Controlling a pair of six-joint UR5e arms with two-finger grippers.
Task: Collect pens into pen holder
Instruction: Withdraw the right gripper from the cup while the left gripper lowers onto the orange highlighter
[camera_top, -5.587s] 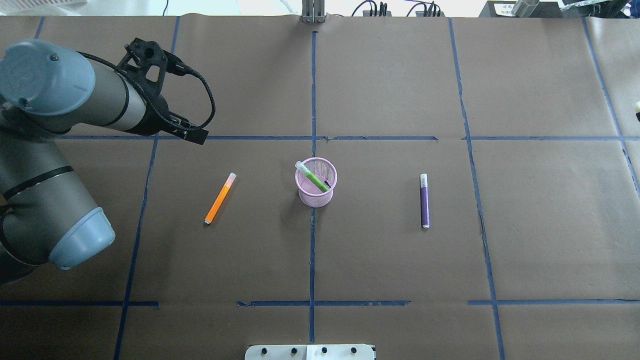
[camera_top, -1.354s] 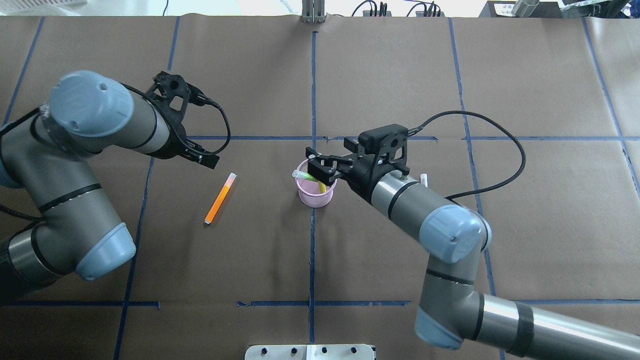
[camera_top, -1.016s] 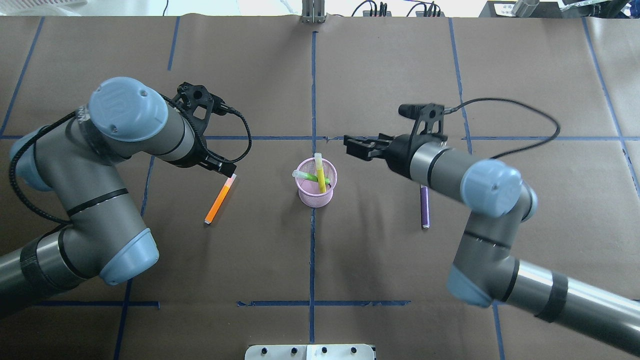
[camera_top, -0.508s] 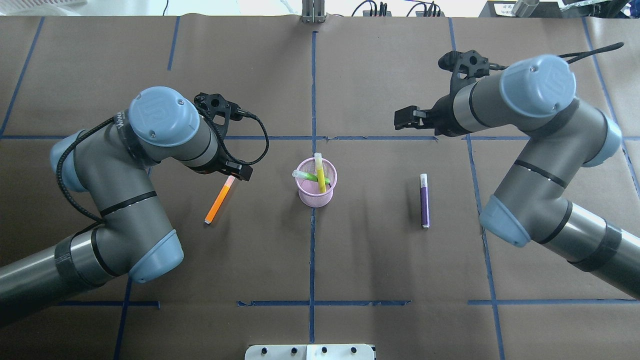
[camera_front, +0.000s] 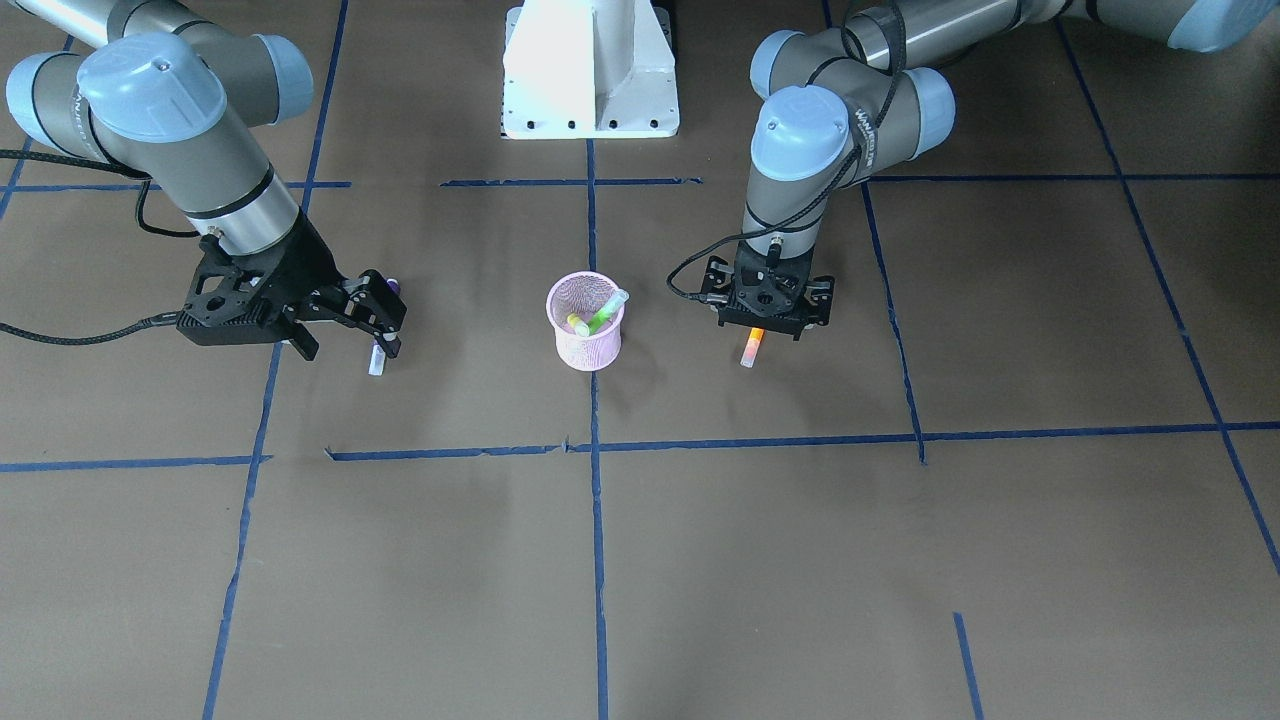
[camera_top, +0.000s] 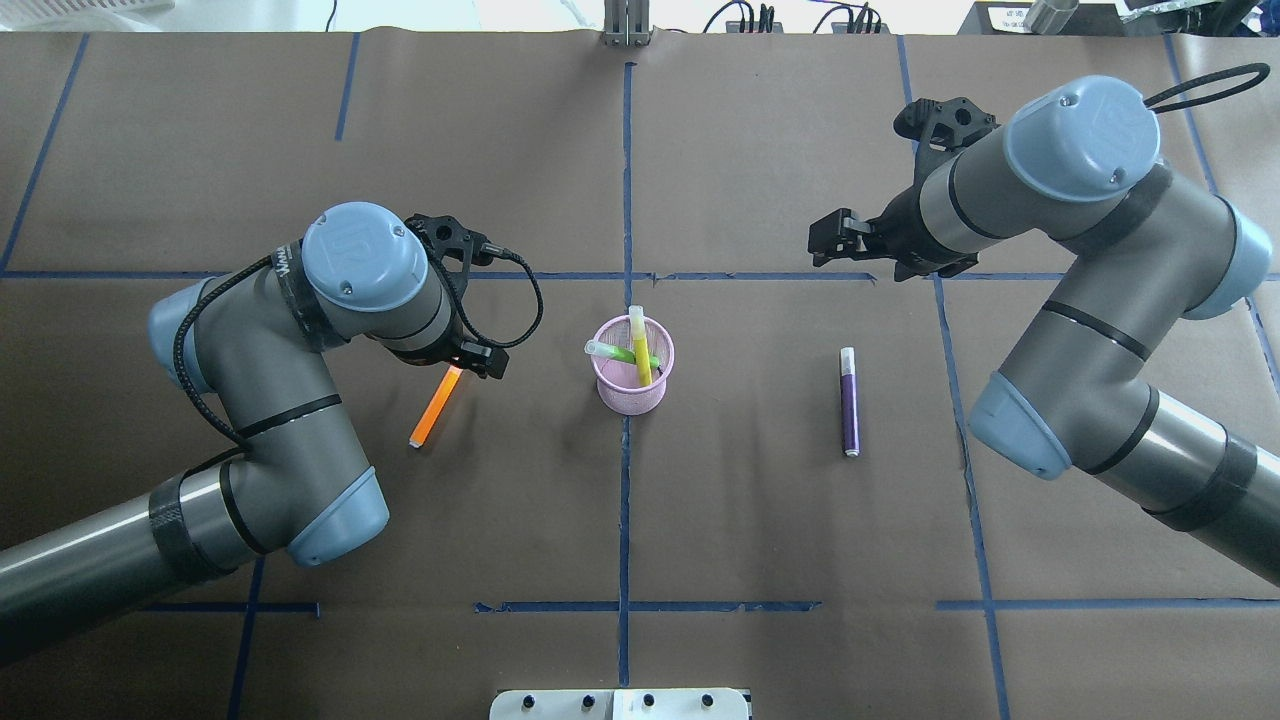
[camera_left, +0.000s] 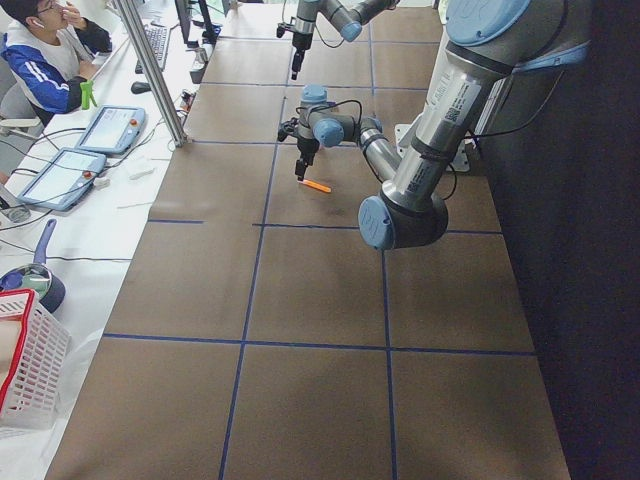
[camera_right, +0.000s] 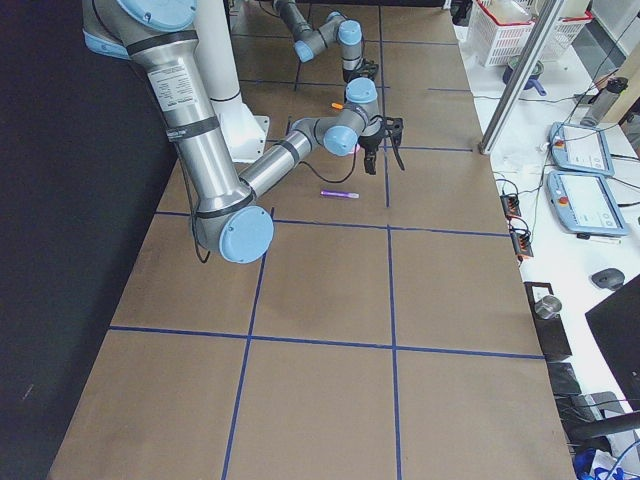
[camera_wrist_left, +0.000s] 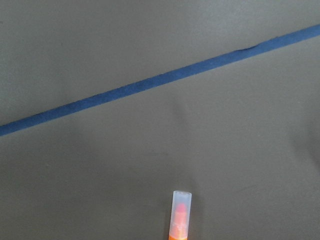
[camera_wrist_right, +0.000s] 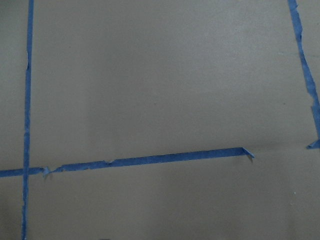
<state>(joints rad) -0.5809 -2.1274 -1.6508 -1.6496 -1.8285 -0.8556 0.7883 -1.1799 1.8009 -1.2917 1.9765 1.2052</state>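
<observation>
Since the yellow pen (camera_top: 640, 352) went into the pen holder (camera_top: 628, 396), we count two still out.
Right pincer (camera_top: 826, 238) wide, empty, withdrawn beyond purple pen (camera_top: 848, 405); left pincer (camera_front: 762, 328) now over orange pen (camera_top: 436, 408), also wide.

You have a brown table (camera_top: 780, 520) with blue tape lines (camera_top: 624, 500) that make big squares on it. The pink pen holder (camera_top: 630, 392) stands upright in the middle, right on a tape line. The orange pen (camera_top: 432, 412) lies flat on one side of it and the purple pen (camera_top: 848, 410) lies flat on the other, both well apart from it
</observation>
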